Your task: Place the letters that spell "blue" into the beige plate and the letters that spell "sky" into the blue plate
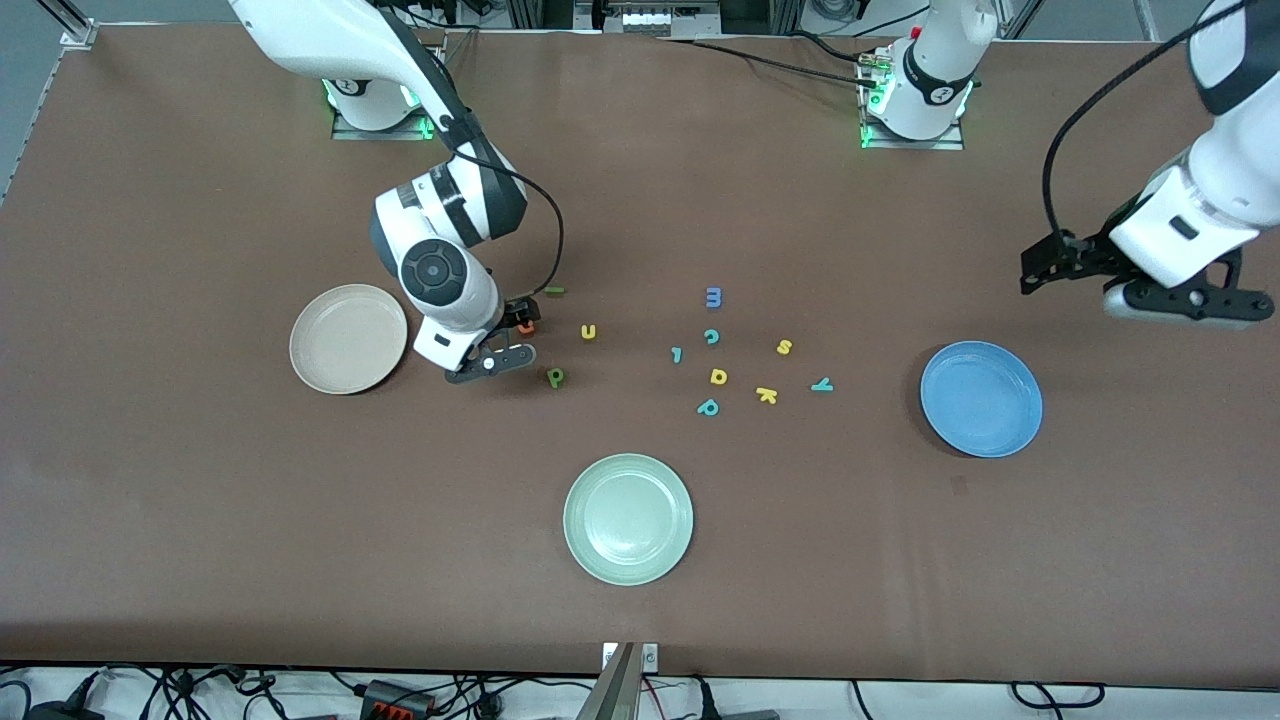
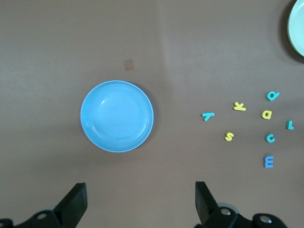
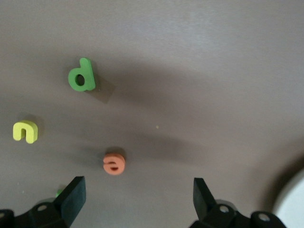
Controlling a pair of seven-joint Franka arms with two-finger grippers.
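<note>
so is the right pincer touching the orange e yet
Apart. The right wrist view shows the orange e lying on bare table between and ahead of the open right pincer fingers, with a clear gap to each.

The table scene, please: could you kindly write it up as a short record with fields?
beige plate: empty, at the right arm's end
blue plate: empty, at the left arm's end
green plate: empty, nearest the front camera
blue letters: orange e, yellow u, dark green b, green bar, all on the table
sky letters: yellow s, yellow k, teal y, all on the table
right hand: open, low over the orange e
left hand: open, waiting above the table by the blue plate
</note>
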